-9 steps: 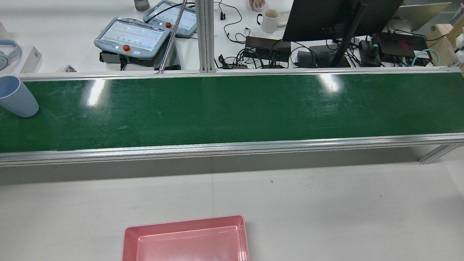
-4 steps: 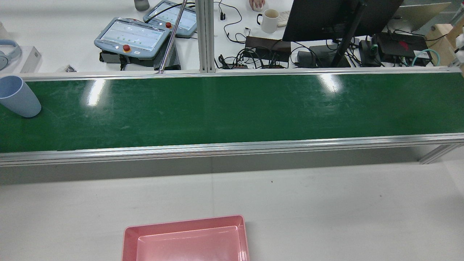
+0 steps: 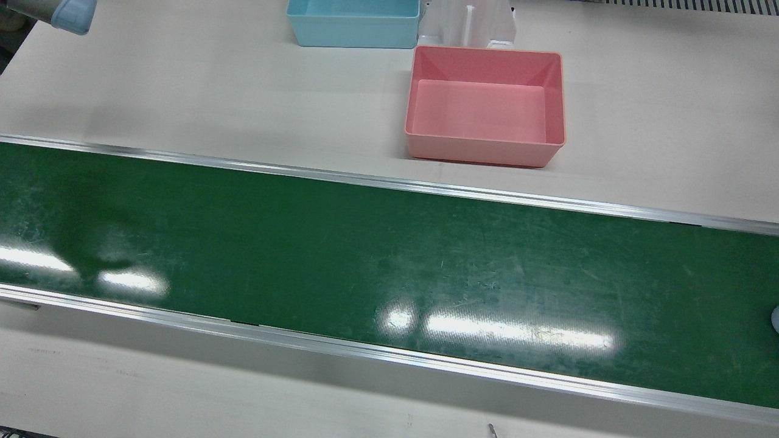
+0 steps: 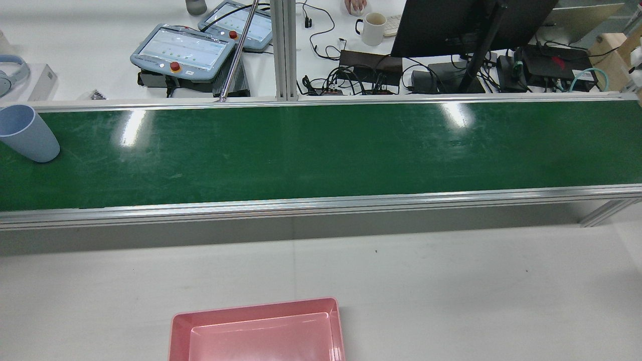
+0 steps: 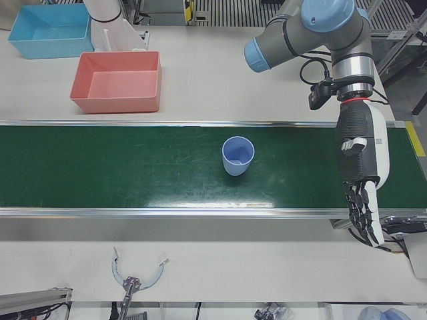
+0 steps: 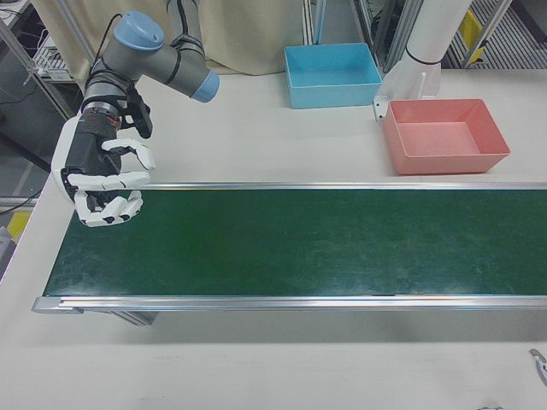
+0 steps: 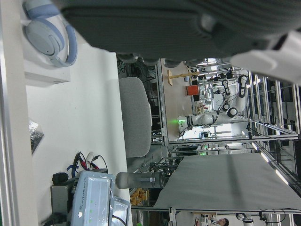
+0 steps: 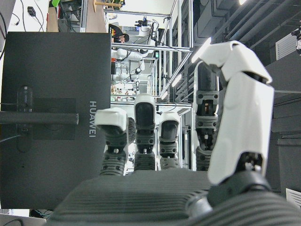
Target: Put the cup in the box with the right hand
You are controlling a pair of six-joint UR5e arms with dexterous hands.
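A light blue cup (image 4: 29, 134) stands upright on the green conveyor belt (image 4: 321, 150), at the left edge of the rear view and mid-belt (image 5: 237, 155) in the left-front view. The empty pink box (image 3: 485, 103) sits on the white table beside the belt, also visible in the rear view (image 4: 258, 331) and the right-front view (image 6: 444, 135). My right hand (image 6: 102, 184) hovers open over the opposite end of the belt, far from the cup, holding nothing. My left hand (image 5: 360, 193) hovers open with fingers pointing almost level past the belt's end, right of the cup.
A blue box (image 3: 353, 24) stands behind the pink one, next to a white pedestal (image 3: 468, 24). Beyond the belt in the rear view are teach pendants (image 4: 183, 50), a monitor (image 4: 451, 25), cables and a mug (image 4: 373, 28).
The cup has shifted a little to the right along the belt in the rear view. Nothing else has moved there.
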